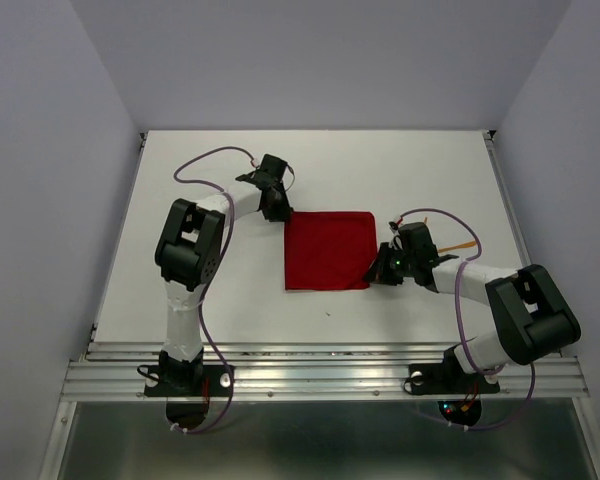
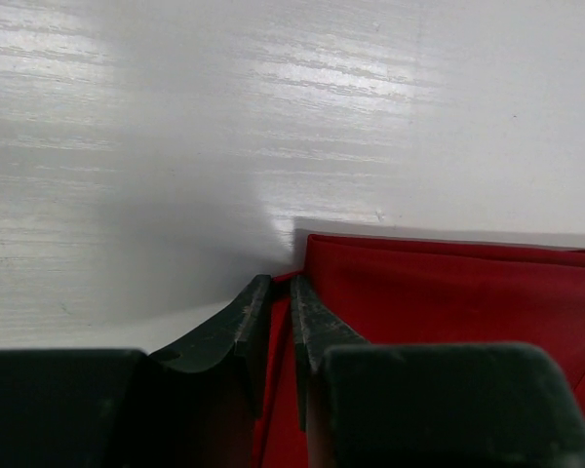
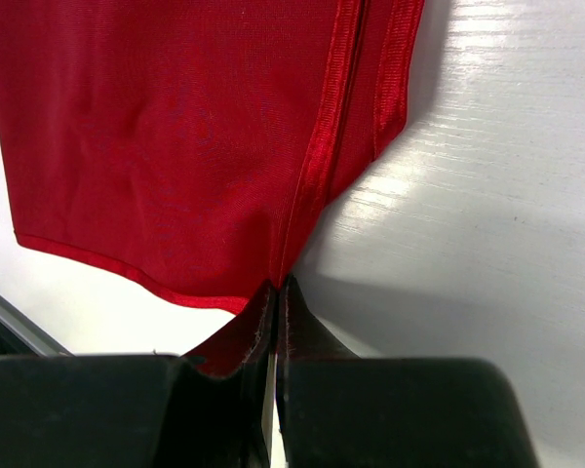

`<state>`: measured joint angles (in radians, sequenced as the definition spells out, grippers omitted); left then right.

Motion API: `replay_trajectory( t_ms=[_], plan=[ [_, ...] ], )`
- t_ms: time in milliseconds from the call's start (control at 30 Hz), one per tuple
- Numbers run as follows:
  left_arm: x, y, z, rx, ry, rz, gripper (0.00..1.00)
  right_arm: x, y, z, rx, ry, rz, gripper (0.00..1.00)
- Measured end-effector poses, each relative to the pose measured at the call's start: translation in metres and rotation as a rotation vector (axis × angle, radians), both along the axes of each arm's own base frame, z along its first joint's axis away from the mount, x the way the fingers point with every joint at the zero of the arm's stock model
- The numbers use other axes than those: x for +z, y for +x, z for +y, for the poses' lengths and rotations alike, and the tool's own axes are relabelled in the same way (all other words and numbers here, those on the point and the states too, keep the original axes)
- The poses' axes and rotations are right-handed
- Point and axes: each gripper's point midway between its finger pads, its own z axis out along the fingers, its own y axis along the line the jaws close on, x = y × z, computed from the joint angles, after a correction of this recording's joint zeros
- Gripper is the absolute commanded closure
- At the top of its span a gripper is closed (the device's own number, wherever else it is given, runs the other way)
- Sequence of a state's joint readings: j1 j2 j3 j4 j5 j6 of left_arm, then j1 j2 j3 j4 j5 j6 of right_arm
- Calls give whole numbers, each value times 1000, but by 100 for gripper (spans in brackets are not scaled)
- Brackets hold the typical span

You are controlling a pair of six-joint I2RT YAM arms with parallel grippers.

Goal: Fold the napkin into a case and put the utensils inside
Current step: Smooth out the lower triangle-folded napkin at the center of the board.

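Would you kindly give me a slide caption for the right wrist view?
Right gripper shut on the hemmed edge of the red napkin, white table beside it.

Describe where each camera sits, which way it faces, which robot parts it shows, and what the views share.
Top external: above and behind the arm bases, looking down at the table; shows both arms, left end effector and right end effector at opposite corners of the napkin.
Left wrist: on the left arm, looking along its own fingers, shut on a napkin corner.
Right wrist: on the right arm, looking along its fingers, shut on another corner.
Shared: all three show the red napkin and white table.
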<state>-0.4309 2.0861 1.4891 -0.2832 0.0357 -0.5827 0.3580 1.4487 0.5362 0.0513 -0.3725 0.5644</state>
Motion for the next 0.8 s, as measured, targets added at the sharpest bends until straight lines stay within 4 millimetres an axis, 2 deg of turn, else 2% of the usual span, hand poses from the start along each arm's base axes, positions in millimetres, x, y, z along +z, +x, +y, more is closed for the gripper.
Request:
replay_trajectory(
  t_ms=[133, 200, 600, 800],
  plan=[
    [0, 0, -2, -4, 0, 1, 88, 0, 0, 0, 0, 0, 0, 99],
    [0, 0, -2, -4, -1, 0, 100, 0, 0, 0, 0, 0, 0, 99],
    [1, 0, -1, -11, 8, 7, 100, 3, 8, -8, -25, -54, -18, 99],
    [1, 0, 0, -18, 10, 7, 100, 27, 22, -13, -50, -86, -87, 99]
  ],
)
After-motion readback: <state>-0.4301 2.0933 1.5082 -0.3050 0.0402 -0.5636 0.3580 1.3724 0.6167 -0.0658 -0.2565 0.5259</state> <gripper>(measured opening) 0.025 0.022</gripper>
